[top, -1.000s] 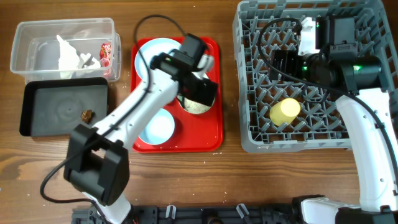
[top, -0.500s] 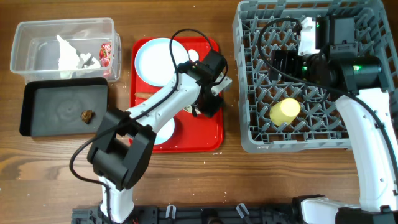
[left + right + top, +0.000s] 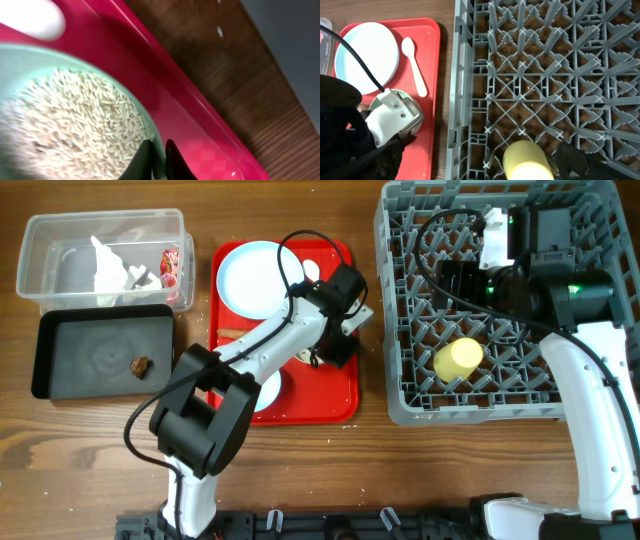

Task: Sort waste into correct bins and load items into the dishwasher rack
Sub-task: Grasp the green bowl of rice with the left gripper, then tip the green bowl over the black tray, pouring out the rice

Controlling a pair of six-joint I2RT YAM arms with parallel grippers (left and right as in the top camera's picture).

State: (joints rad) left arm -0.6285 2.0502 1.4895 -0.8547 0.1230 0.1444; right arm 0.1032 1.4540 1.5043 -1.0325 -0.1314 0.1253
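My left gripper (image 3: 159, 161) is shut on the rim of a pale green bowl (image 3: 146, 116) full of white rice-like crumbs (image 3: 75, 120). One finger is inside the bowl and one outside. The bowl stands on the red tray (image 3: 338, 395) and is mostly hidden under the gripper (image 3: 335, 345) in the overhead view. On the tray also lie a pale blue plate (image 3: 255, 277), a pale blue bowl (image 3: 264, 390) and a brown stick (image 3: 228, 333). My right gripper (image 3: 480, 154) hangs open over the grey dishwasher rack (image 3: 400, 395), where a yellow cup (image 3: 458, 360) stands upside down.
A clear tub (image 3: 40, 240) at the far left holds a white scrap (image 3: 112, 268) and a red wrapper (image 3: 170, 265). Below it a black tray (image 3: 90, 355) holds a small brown lump (image 3: 142, 364). A white spoon (image 3: 414, 65) lies on the red tray.
My left gripper has swung to the right edge of the red tray and shut on the green bowl's rim. The right arm has not moved.
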